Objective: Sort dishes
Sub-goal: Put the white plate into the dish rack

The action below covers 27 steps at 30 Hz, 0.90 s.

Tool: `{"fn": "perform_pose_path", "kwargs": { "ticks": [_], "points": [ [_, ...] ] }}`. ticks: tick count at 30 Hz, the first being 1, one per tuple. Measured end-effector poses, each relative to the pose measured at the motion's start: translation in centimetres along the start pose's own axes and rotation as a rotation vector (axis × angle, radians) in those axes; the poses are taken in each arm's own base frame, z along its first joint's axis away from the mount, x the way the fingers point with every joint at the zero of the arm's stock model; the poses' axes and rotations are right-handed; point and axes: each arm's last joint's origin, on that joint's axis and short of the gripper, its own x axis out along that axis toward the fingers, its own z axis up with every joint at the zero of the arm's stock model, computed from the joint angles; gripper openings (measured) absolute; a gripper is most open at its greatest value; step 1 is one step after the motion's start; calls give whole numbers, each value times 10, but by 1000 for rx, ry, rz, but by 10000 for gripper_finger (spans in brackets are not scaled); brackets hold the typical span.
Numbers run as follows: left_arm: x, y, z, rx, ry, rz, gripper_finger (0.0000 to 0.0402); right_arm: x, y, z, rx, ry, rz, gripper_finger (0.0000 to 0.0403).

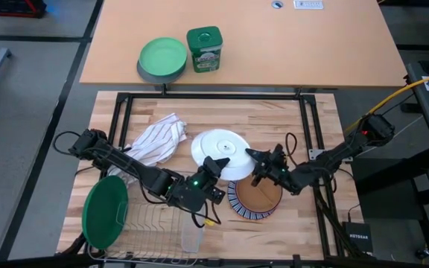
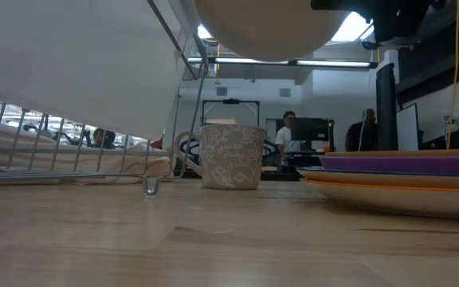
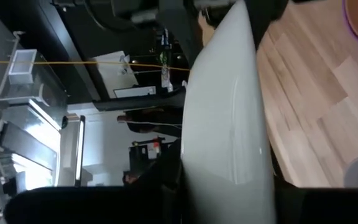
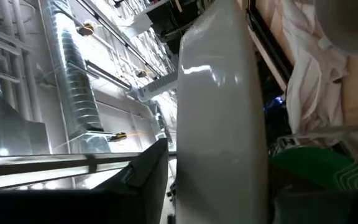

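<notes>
The left gripper holds the white plate (image 1: pixel 220 151) in the air above the middle of the table, pinching its near-left rim, with the right gripper (image 1: pixel 255 157) around the rim on the opposite side, its fingers not yet closed on the edge. This looks to me like a hand-over on the way to the wire rack (image 1: pixel 151 227) at the front left, where a dark green plate (image 1: pixel 105 211) already stands on edge. To do it well, I'd say one gripper should let go only once the other has a firm hold, since a glossy rim slips easily and the plate would drop onto the stack of plates (image 1: pixel 255 199) just below and to the right. Then the plate needs tipping upright and lining up with a free slot beside the green one (the small mug (image 2: pixel 231 156) near the rack's corner is something to steer clear of). The plate itself is round, plain white and shiny, with a shallow raised rim and a smooth, pale underside. A striped cloth (image 1: pixel 157 138) lies crumpled to its left, well out of the way.
</notes>
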Motion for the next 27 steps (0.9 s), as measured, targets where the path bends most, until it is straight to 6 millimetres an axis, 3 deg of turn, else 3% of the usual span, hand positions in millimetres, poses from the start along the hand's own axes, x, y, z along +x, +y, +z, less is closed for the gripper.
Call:
{"fn": "perform_pose_path", "kwargs": {
  "ticks": [10, 27],
  "points": [
    [-5, -2, 2, 21, -24, -9, 48, 6, -11, 7, -136, 38, -96, 152],
    [-5, -2, 3, 8, -31, -10, 48, 6, -13, 8, -168, 33, -116, 152]
  ]
}}
